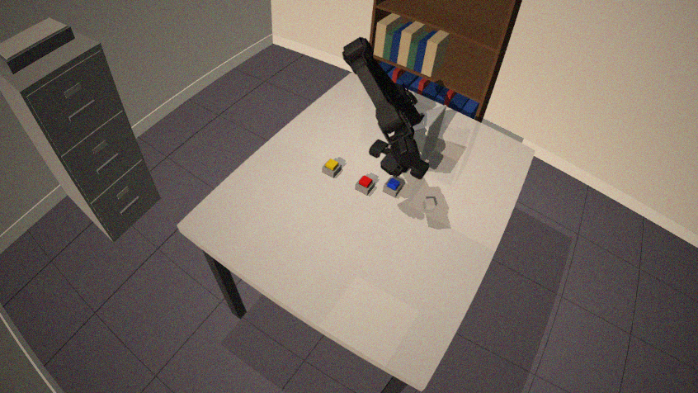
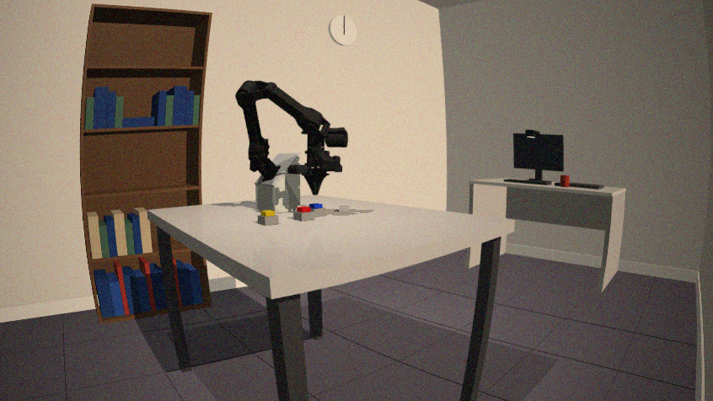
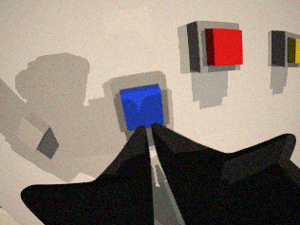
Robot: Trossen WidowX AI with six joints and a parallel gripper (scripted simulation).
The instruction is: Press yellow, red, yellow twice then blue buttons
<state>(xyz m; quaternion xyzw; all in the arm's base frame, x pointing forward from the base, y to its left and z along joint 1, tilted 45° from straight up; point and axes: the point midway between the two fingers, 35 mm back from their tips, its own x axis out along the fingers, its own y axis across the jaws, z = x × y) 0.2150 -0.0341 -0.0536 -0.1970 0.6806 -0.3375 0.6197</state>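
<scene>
Top view: the end effector (image 1: 401,171), fingers drawn together and holding nothing, hangs just behind the blue button (image 1: 393,184). The red button (image 1: 365,182) sits just beside the blue one; the yellow button (image 1: 332,165) sits farther along the row, near the red. A small grey block (image 1: 431,201) lies near the blue button in the arm's shadow on the worktop (image 1: 312,253). The fingertips are hidden under the wrist.

Exterior view: the end effector (image 2: 316,189) points straight down, its tip above the blue button (image 2: 314,205) with a gap between. The grey block (image 2: 344,207) lies apart from the buttons.

Wrist view: the closed tips (image 3: 150,128) stand at the near edge of the blue button (image 3: 141,106); contact cannot be judged. The yellow button (image 3: 292,50) is cut off by the frame edge.
</scene>
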